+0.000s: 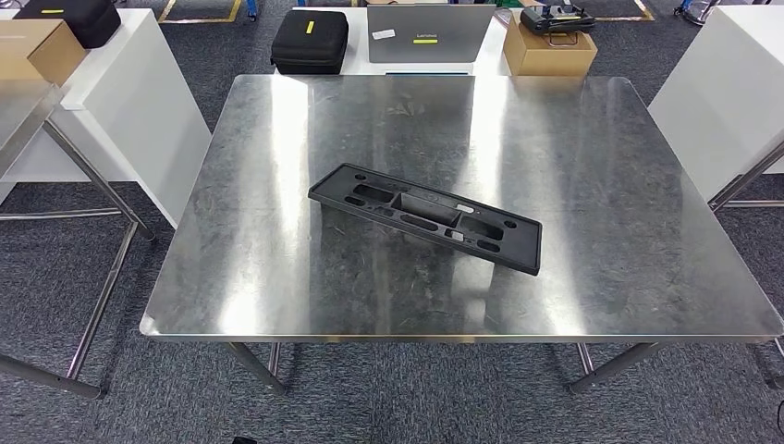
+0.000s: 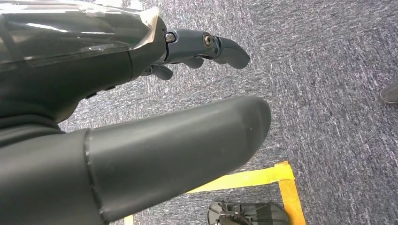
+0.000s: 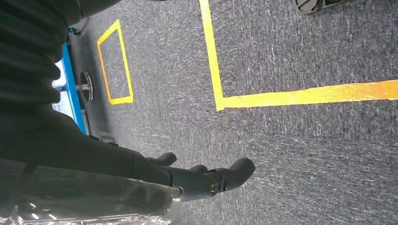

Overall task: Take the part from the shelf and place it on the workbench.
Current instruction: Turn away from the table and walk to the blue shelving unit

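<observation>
The grey carpet floor [image 1: 250,55] runs under everything, marked with yellow tape lines [image 3: 300,96] in squares and corners. On it stands the steel workbench [image 1: 277,277], one broad scratched sheet of metal on tube legs, catching the ceiling light in pale bands. Two white tables flank it, one at the left [image 1: 139,102] and one at the right [image 1: 730,92], and a third white surface [image 1: 356,57] sits behind the far edge. A second steel bench [image 1: 23,111] pokes in at the far left.

One part [image 1: 425,217], a long black plastic tray with moulded recesses, lies flat near the middle of the workbench, set at a slant, touching nothing else.

Behind it I count two cardboard boxes, one at the left [image 1: 32,46] and one at the back right [image 1: 550,51] with a black controller [image 1: 557,17] on top, two black zip cases [image 1: 310,42] [image 1: 74,17], and one grey laptop [image 1: 430,32], lid open.

The left hand [image 2: 197,56] hangs over the carpet, fingers loosely apart and holding nothing. The right hand [image 3: 206,176] hangs the same way, fingers spread a little, holding nothing.
</observation>
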### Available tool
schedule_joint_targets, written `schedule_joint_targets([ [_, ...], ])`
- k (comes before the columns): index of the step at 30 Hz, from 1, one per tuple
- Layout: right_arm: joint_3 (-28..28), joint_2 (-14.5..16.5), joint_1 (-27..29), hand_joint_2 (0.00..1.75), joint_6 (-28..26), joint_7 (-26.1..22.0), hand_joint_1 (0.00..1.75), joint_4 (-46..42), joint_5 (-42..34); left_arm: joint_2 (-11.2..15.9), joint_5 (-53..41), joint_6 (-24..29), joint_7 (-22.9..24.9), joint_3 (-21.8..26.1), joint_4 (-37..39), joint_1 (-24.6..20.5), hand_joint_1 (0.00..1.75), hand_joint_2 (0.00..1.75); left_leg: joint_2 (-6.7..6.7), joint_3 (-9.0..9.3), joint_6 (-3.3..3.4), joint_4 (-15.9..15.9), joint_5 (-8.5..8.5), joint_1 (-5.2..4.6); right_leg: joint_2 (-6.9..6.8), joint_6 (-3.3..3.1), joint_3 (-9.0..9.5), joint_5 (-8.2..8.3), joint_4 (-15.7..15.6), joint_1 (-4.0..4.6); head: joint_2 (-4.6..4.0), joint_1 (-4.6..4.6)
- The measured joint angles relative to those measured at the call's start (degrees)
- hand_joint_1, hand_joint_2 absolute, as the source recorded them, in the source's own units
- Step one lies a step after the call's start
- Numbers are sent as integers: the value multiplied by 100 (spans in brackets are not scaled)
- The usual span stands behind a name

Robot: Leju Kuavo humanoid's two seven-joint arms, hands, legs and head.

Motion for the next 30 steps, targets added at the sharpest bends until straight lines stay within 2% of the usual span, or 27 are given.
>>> schedule_joint_targets([
  [30,149,-11,1,175,56,75,0,0,15,-10,-6,20,-22,2,0,30,0,0,0,0,0,0,0,0,0,0,0,0,0,0,1,1],
])
